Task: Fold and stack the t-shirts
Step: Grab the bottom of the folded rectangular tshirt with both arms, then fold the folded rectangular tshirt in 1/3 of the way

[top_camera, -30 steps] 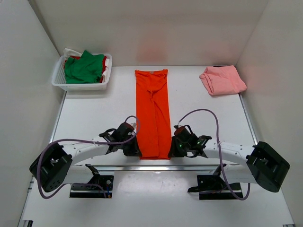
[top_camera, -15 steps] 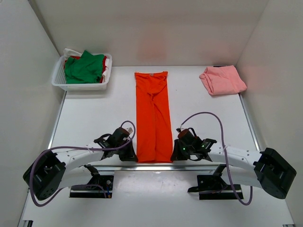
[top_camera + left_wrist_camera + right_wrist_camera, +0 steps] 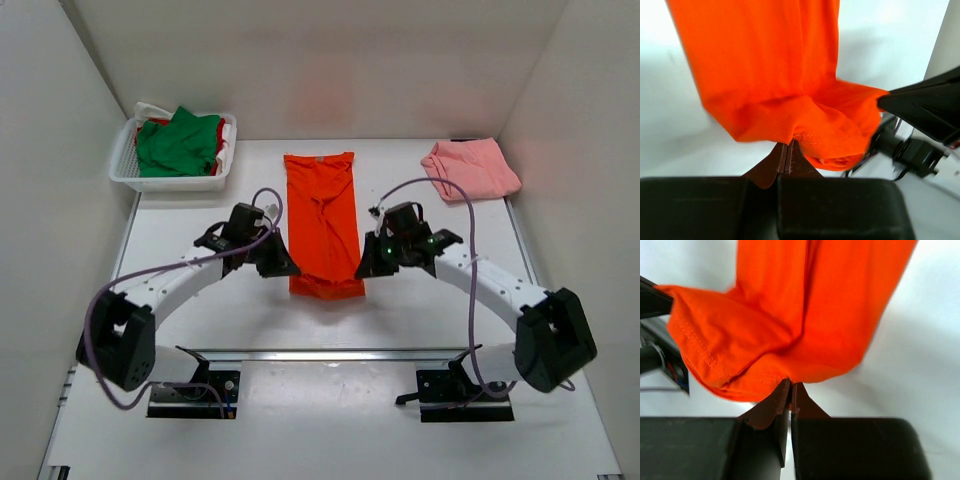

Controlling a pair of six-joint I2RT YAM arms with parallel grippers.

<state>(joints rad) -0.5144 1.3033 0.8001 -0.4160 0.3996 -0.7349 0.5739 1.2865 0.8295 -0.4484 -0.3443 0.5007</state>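
The orange-red t-shirt point(image 3: 322, 215) lies as a long narrow strip down the table's middle, its near end lifted and doubled back. My left gripper point(image 3: 285, 270) is shut on the near left corner of that shirt point(image 3: 790, 100). My right gripper point(image 3: 362, 271) is shut on the near right corner point(image 3: 790, 335). Both hold the hem above the table. A folded pale pink t-shirt point(image 3: 470, 168) lies at the back right. A green t-shirt point(image 3: 177, 142) lies in the white mesh basket point(image 3: 170, 182) at the back left, over a red one point(image 3: 220, 133) that barely shows.
White walls close in the table on the left, back and right. A metal rail point(image 3: 330, 353) runs along the near edge in front of the arm bases. Purple cables point(image 3: 440, 190) loop above both arms.
Both grippers have carried the shirt's near hem away from the near edge toward the back, folding the strip over itself. The visible shirt is now much shorter.
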